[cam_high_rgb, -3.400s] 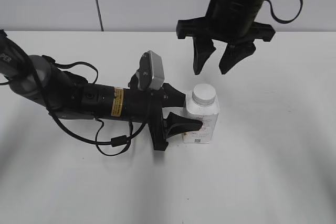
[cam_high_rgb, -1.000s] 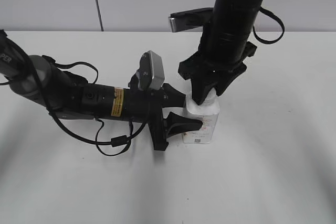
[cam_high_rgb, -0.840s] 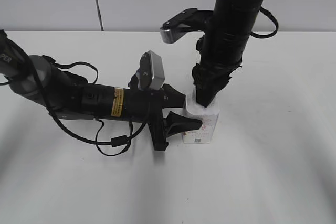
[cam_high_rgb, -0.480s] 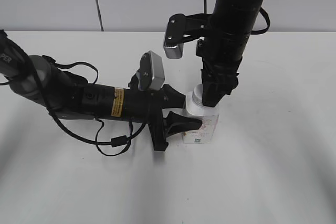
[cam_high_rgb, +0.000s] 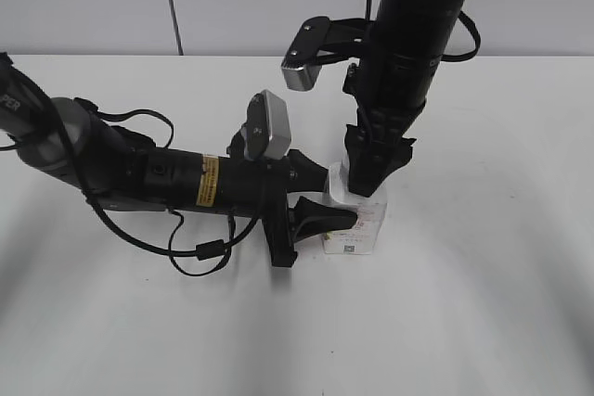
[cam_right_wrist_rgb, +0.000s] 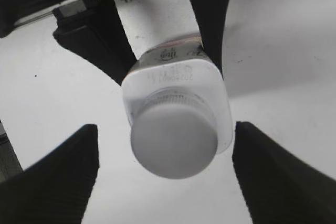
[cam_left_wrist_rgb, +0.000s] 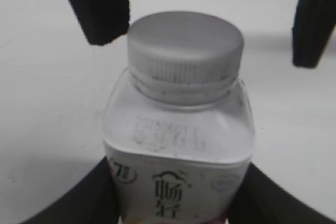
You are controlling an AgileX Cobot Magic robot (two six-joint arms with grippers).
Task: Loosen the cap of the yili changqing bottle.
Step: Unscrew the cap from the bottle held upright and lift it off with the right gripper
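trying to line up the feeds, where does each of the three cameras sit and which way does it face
Exterior: above table front, slanting down; both arms, left gripper clamping the bottle.
Left wrist: low, level along the table at bottle and cap; its fingers at the bottom corners.
Right wrist: above, facing down onto the cap; right gripper fingers apart of it.
All share the bottle.

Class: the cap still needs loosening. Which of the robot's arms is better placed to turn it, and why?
The right. Its hand hangs open directly above the cap, fingers either side. The left hand is already clamped on the yili changqing bottle, steadying it.
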